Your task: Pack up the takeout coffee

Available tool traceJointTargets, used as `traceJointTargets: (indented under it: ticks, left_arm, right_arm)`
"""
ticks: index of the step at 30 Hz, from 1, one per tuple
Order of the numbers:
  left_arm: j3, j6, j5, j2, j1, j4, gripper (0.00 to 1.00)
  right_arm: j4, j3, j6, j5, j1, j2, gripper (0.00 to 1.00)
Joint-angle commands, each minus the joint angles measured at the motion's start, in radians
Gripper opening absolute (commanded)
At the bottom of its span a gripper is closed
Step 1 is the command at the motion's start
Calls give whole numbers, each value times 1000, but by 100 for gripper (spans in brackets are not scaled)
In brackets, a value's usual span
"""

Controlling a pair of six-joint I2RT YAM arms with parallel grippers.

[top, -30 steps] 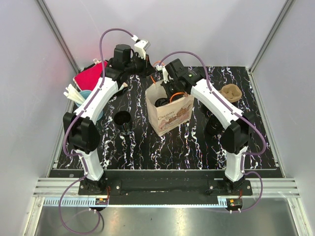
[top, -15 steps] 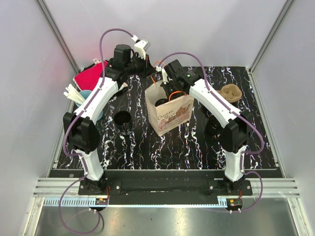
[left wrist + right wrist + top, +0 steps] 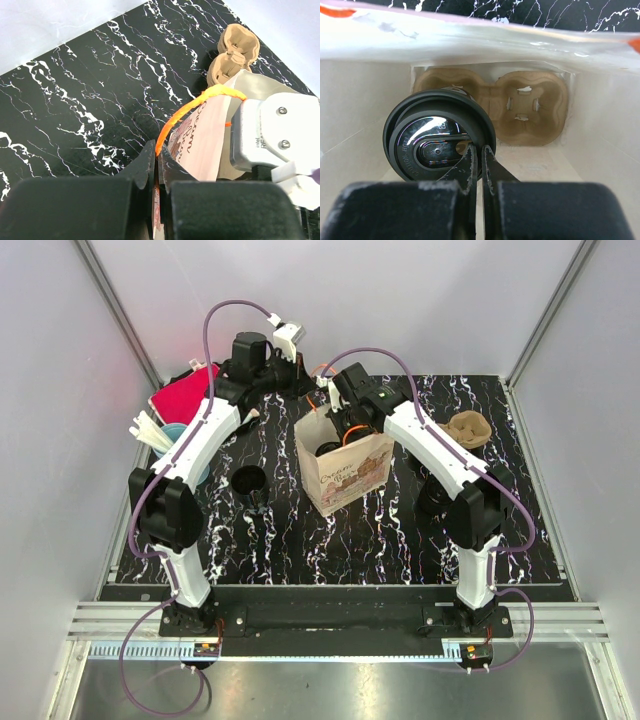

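A printed paper bag [image 3: 345, 472] stands open mid-table. Inside it, in the right wrist view, a coffee cup with a black lid [image 3: 437, 140] sits in the left pocket of a cardboard carrier [image 3: 530, 107]; the right pocket holds nothing. My right gripper [image 3: 481, 149] reaches down into the bag [image 3: 600, 150], shut on the right rim of the cup's lid. My left gripper [image 3: 157, 155] is shut on the bag's orange handle [image 3: 200, 145], above the rim. A second black-lidded cup [image 3: 248, 482] stands on the table left of the bag.
A spare cardboard carrier [image 3: 468, 428] lies at the back right. A red pouch [image 3: 185, 395] and a blue bowl with white sticks [image 3: 165, 440] sit at the back left. A dark round object [image 3: 435, 497] shows partly under the right arm. Grey walls enclose the table.
The right arm has barely moved over the bag. The left arm and the bag have not moved.
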Motion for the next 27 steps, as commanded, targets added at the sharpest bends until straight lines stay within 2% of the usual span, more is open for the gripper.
traceJointTargets:
  ticks: [1,27]
  left_arm:
    - [-5,-14,28,-41,3,59,0]
    - [-22,-22,37,-48,4,70,0]
  right_arm:
    - [44,0,-13,6,11,-6,0]
    - [48,31,-11,-29,11,29,0]
